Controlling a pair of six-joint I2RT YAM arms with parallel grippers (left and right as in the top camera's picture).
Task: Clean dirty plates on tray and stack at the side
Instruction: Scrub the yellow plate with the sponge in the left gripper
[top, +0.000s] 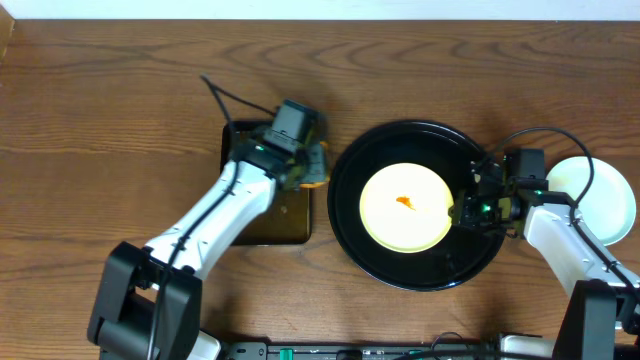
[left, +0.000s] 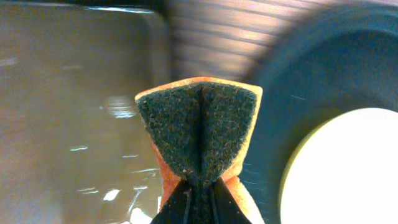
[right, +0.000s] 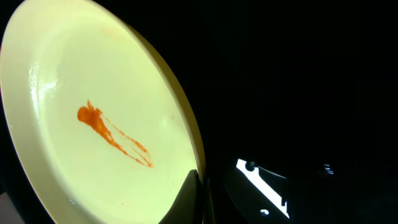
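Sauce in a thin orange smear (top: 405, 202) marks the middle of the yellow plate (top: 405, 215), which lies inside the round tray (top: 350, 215), slightly toward the tray's 9 o'clock side. The round tray rests on the tabletop (top: 110, 110), right of centre in the overhead view.

The right gripper (top: 468, 211) is at the yellow plate's 3 o'clock edge. In the right wrist view its dark fingers (right: 189, 198) are pinched together on the rim of the yellow plate (right: 81, 81), with the smear (right: 112, 134) running diagonally across the pale surface and the glossy black floor of the round tray (right: 298, 74) behind it. Whether the plate is raised off the tray cannot be told.

At the tray's 3 o'clock, outside its rim, a pale plate (top: 600, 205) sits on the tabletop, partly covered by the right arm. Whether it is one plate or more cannot be told.

The left gripper (top: 303, 160) is at the tray's 9 o'clock side, above the 2 o'clock corner of a rectangular tray (top: 285, 225). It is clamped on a sponge (top: 319, 172). The left wrist view shows the sponge (left: 199, 134) folded in half, its dark scouring face outward and orange edges showing, squeezed between the left gripper's (left: 199, 202) fingertips. The wet rectangular tray (left: 62, 93) fills that view's 9 o'clock side, the round tray (left: 323, 68) and the yellow plate (left: 348, 174) its 3 o'clock side, and a strip of tabletop (left: 211, 37) runs between them at 12 o'clock.
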